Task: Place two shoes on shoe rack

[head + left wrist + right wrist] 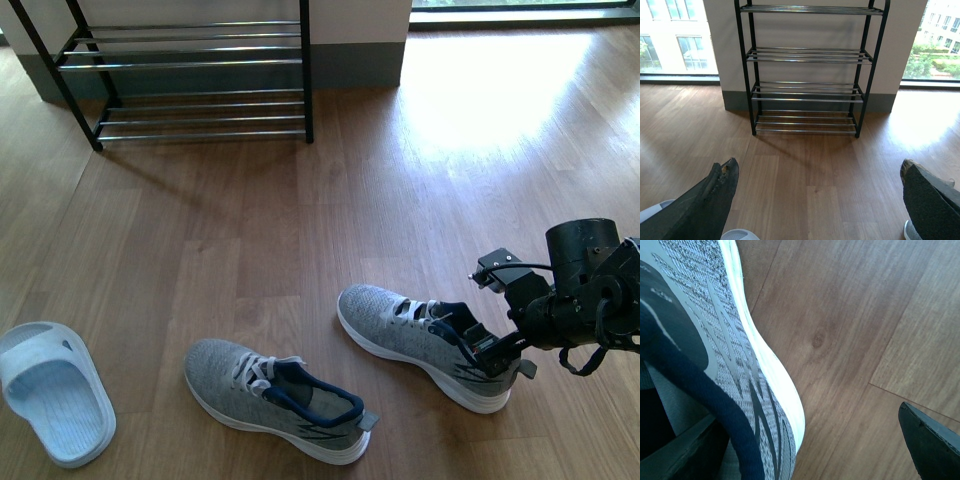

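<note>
At the heel of the right-hand sneaker (410, 325), toward the near right corner of the floor (420, 200), the right gripper (497, 352) stands parted. One finger is inside the navy collar (455, 312), the other well outside the white sole (440, 375). Closing there pinches only soft knit, so I judge the shoe may fold, droop toe-down or slip. Its long axis runs diagonally, toe aimed far-left toward the shoe rack (190, 65) at the far edge. The left gripper (817, 167) hangs parted, empty.
</note>
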Tool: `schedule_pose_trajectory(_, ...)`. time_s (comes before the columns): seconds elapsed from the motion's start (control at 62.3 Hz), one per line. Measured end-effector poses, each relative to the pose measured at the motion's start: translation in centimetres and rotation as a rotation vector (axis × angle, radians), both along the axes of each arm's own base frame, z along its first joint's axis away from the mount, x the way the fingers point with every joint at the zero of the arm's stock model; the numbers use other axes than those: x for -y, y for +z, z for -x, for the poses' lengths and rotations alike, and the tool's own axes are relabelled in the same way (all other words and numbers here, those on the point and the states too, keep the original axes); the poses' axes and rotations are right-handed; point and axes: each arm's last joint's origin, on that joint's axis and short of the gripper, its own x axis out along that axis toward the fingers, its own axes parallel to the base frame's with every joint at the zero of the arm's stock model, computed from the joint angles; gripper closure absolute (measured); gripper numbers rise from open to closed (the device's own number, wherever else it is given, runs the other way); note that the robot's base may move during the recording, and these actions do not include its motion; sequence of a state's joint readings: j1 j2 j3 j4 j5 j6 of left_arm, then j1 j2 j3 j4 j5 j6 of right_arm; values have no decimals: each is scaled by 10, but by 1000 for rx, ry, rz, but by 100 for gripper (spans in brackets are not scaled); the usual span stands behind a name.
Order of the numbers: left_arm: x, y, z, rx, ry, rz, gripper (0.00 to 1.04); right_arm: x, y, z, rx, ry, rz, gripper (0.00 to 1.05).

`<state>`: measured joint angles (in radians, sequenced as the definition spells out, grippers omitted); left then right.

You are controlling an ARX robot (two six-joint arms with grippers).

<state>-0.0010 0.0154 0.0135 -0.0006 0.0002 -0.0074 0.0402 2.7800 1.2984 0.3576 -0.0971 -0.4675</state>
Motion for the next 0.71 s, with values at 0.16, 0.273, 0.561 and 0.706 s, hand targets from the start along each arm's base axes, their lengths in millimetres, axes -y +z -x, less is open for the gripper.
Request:
schedule_pose_trajectory(0.16,0,0,0,0,0,0,9,-9,-2,1,-12,7,-35,27)
schedule_pose_trajectory(0.273,0,0,0,0,0,0,9,-17,-3,5,-27,22,-55,53)
schedule_pose_trajectory(0.561,0,0,0,0,0,0,9,-20,0,9,-20,-6,-91,100)
schedule_pose_trajectory(0.706,0,0,0,0,0,0,9,-21,12,17,16,-60,-123,103)
